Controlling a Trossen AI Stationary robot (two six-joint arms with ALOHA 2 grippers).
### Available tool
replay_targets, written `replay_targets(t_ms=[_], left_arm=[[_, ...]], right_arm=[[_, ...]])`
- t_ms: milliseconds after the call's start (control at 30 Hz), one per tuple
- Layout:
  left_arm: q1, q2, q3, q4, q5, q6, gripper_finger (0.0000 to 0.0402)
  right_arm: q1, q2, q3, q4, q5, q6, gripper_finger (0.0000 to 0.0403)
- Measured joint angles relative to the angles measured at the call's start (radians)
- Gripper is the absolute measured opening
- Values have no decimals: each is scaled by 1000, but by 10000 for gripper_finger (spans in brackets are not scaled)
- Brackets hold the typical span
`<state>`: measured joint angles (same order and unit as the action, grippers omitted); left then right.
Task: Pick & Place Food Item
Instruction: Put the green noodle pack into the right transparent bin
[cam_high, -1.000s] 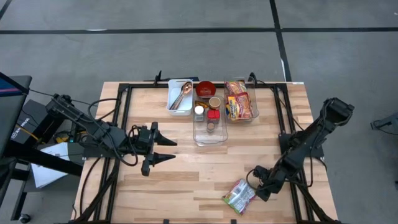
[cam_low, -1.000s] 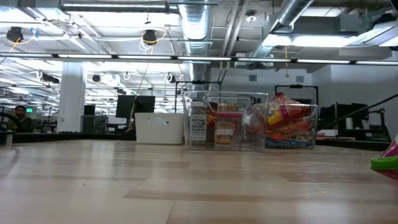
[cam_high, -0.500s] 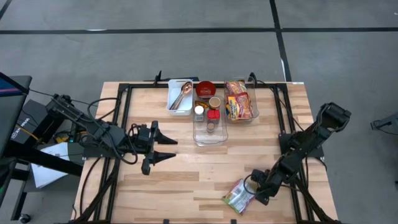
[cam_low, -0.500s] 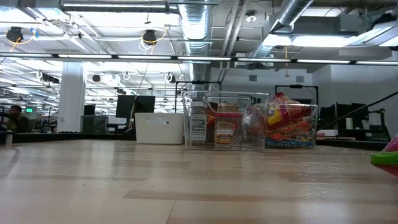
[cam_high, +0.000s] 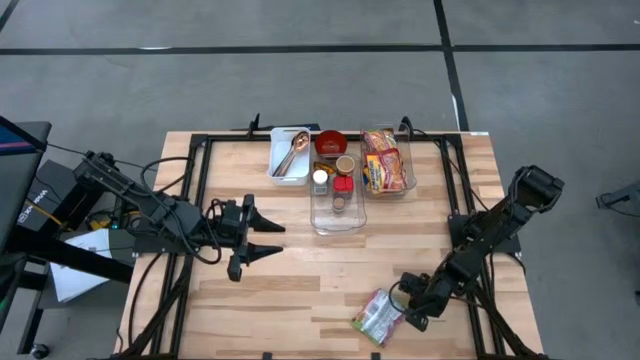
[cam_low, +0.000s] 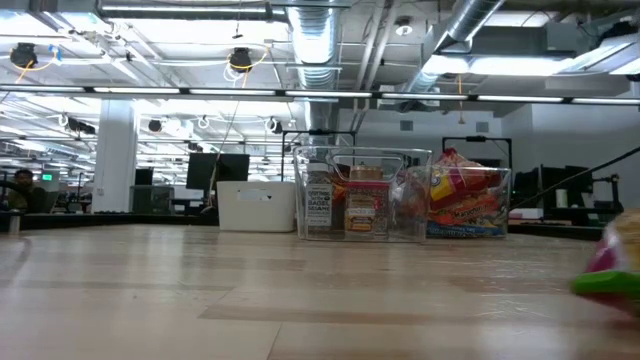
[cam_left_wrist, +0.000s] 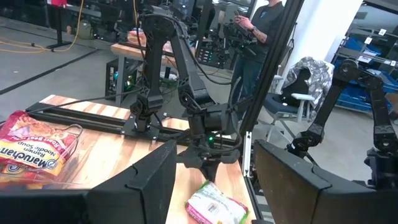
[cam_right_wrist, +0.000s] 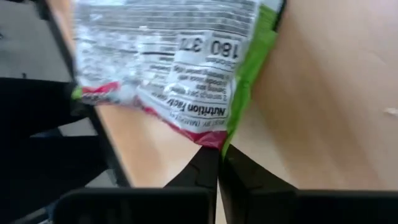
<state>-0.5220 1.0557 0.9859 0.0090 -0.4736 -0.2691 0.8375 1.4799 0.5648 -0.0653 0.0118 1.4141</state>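
The food packet, green, white and pink with a printed nutrition panel, is near the table's near edge, right of the middle. It also shows in the right wrist view, in the left wrist view and, blurred, at the right edge of the low view. My right gripper is low at the packet's right side and shut on it. My left gripper is open and empty above the table's left half, pointing toward the right edge. My right gripper pinches the packet's pink-edged corner between its two shut fingertips. The fingers come from the table's right and far side, slanting down. Whether the packet is clear of the table I cannot tell.
At the far middle stand a white bin with a spoon, a red bowl, a clear bin with small jars and a clear bin with ramen packs. Black frame rails run along the table's sides. A person stands behind the table.
My right gripper has gone a little toward the table's left and near edges, and the food packet has gone with it the same way. In the low view the packet now reaches farther in from the right edge and is blurred.
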Motion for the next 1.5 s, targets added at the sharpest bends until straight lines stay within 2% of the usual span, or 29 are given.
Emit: replay_targets(t_ms=[467, 767, 933, 1233, 1500], left_arm=[[0, 0, 0, -1, 0, 1, 208], [0, 0, 0, -1, 0, 2, 208], [0, 0, 0, -1, 0, 1, 208], [0, 0, 0, -1, 0, 1, 208], [0, 0, 0, -1, 0, 1, 208]], right_arm=[[60, -2, 200, -72, 43, -37, 0], [27, -2, 216, -76, 98, -31, 0], [4, -10, 216, -9, 105, -54, 0], [-43, -154, 216, 47, 278, -122, 0], [-119, -229, 216, 49, 348, -188, 0]])
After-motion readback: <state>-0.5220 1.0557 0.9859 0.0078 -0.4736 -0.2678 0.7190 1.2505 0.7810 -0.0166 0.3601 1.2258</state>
